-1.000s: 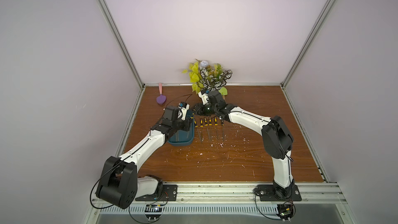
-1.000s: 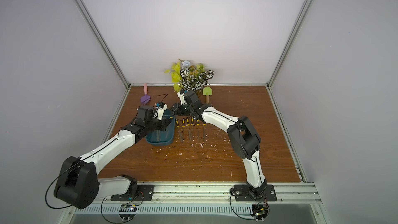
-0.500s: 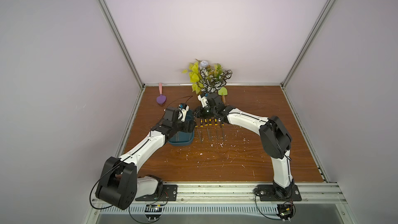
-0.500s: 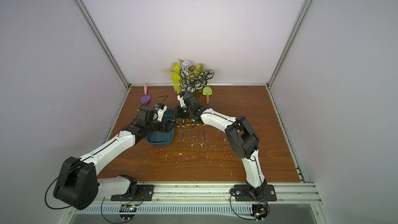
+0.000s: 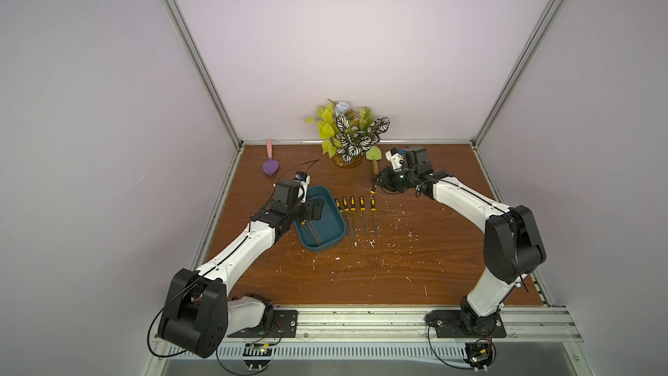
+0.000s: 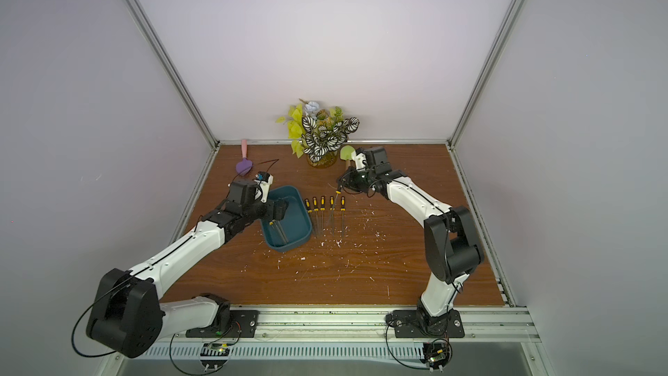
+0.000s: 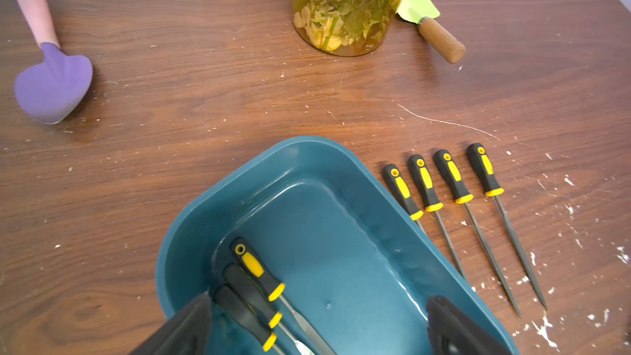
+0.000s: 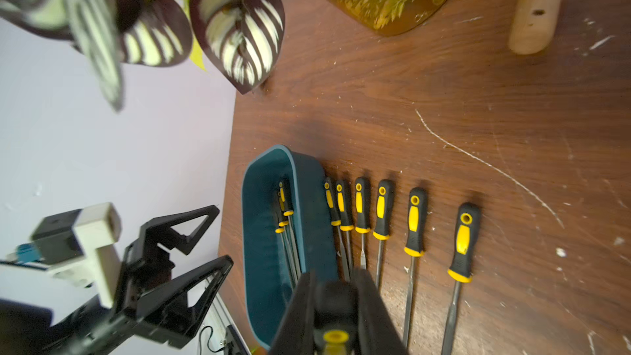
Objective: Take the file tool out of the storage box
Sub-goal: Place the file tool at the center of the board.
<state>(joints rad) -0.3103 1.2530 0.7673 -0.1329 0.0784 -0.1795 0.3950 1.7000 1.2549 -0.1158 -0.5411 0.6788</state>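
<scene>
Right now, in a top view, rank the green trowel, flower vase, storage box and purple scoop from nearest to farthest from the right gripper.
From the right gripper:
1. Green trowel, just behind it, near the back wall.
2. Flower vase, beside the trowel, toward the robot's left.
3. Storage box, further left and nearer the front.
4. Purple scoop, far left, by the back corner.

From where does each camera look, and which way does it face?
Top views: high above the arms' bases, facing down toward the back wall; whole table, both arms from base to gripper.
Left wrist: on the left arm, facing down into the storage box; the open left gripper shows.
Right wrist: on the right arm, facing across the table toward the box; the right gripper, shut on a file, and the left gripper show.
Shared: both wrist views show the storage box, the files beside it and the vase.
</scene>
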